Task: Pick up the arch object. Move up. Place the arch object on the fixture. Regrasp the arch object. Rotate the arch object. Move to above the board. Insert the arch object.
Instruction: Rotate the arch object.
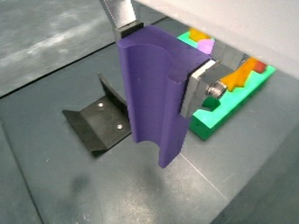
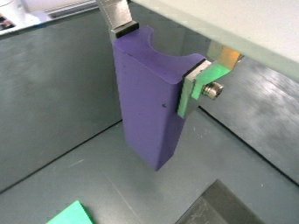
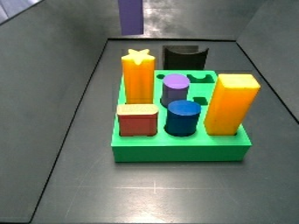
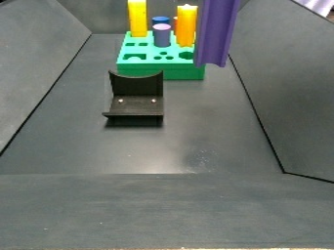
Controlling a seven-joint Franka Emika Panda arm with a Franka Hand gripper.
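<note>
The arch object [image 1: 155,92], a long dark purple block, hangs upright with my gripper [image 1: 162,57] shut on its upper end. In both wrist views one silver finger [image 2: 114,13] presses one side and the second plate presses the opposite side. In a side view the arch object [image 4: 220,29] floats clear of the floor beside the green board [image 4: 154,66]. The fixture [image 4: 135,96], a black bracket with a notch, stands on the floor nearer the camera than the board. From the opposite side, the arch object [image 3: 129,16] shows above and behind the board [image 3: 176,147], and the fixture [image 3: 184,57] stands behind the board.
The board carries a yellow star peg [image 3: 138,77], an orange peg [image 3: 230,103], a red peg [image 3: 138,121], a blue cylinder [image 3: 181,118] and a short purple cylinder [image 3: 176,89]. Sloping dark walls [image 4: 46,93] bound the floor on both sides.
</note>
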